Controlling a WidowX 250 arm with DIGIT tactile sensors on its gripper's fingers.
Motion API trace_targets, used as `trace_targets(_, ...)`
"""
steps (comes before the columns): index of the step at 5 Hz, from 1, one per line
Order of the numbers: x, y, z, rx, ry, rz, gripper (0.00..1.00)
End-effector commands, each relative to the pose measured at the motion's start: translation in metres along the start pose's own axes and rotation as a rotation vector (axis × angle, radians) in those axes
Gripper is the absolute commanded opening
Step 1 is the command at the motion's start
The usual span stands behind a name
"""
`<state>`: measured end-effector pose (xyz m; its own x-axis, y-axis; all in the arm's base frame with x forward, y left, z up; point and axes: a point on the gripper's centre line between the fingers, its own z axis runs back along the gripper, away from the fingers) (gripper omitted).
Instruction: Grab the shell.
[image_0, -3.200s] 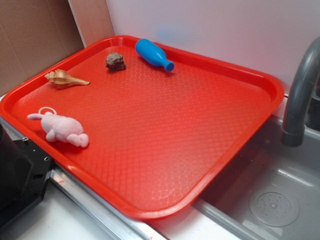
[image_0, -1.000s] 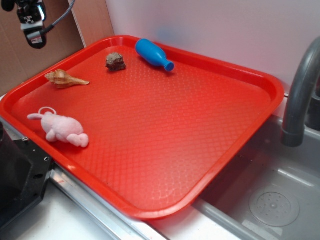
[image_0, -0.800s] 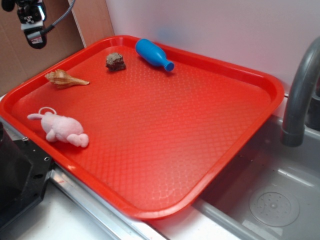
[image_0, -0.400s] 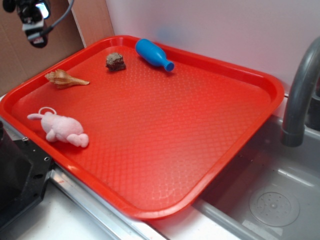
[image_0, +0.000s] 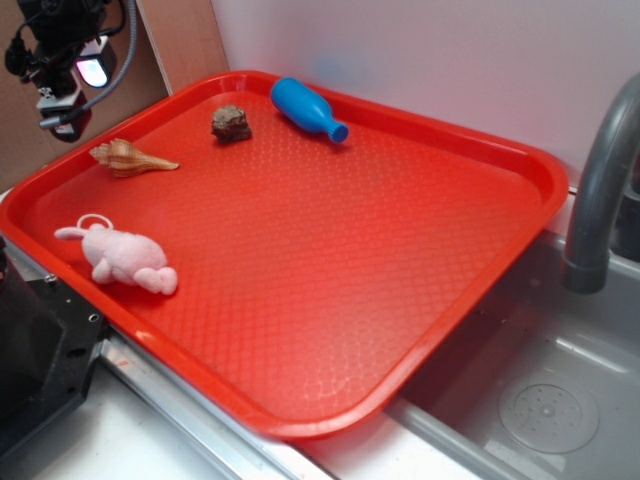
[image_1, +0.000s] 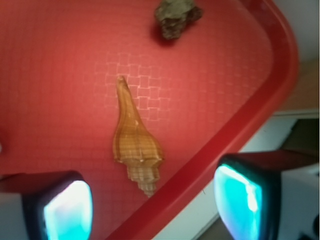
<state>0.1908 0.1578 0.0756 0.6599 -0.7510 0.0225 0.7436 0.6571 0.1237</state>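
The tan-orange shell (image_0: 130, 158) lies flat on the red tray (image_0: 430, 290) near its far left rim, pointed tip toward the tray's middle. In the wrist view the shell (image_1: 134, 141) sits just ahead of my gripper (image_1: 155, 207), its knobby end close to the tray's rim (image_1: 225, 145). My gripper (image_0: 62, 112) hangs above and to the left of the shell, apart from it. It is open, with nothing between the two fingers (image_1: 67, 210).
A dark lumpy rock (image_0: 231, 123) and a blue bottle (image_0: 308, 109) lie at the tray's back edge. A pink plush toy (image_0: 122, 257) rests near the front left rim. A steel sink (image_0: 540, 400) with a grey faucet (image_0: 600, 190) is to the right; cardboard stands behind.
My gripper has come into view at the top left and dropped lower toward the shell. The things on the tray have not moved.
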Motion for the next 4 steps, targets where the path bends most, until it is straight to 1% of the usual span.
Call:
trace_targets(1,0.004,0.016,-0.020,-0.020,0.040,-0.028,1.00)
trace_targets(2,0.014,0.014,-0.051,-0.060,0.076,-0.102,1.00)
trace_targets(3,0.016,0.006,-0.062,-0.075,0.090,-0.120,0.48)
trace_targets(4,0.020,0.005,-0.059,-0.075,0.077,-0.115,0.00)
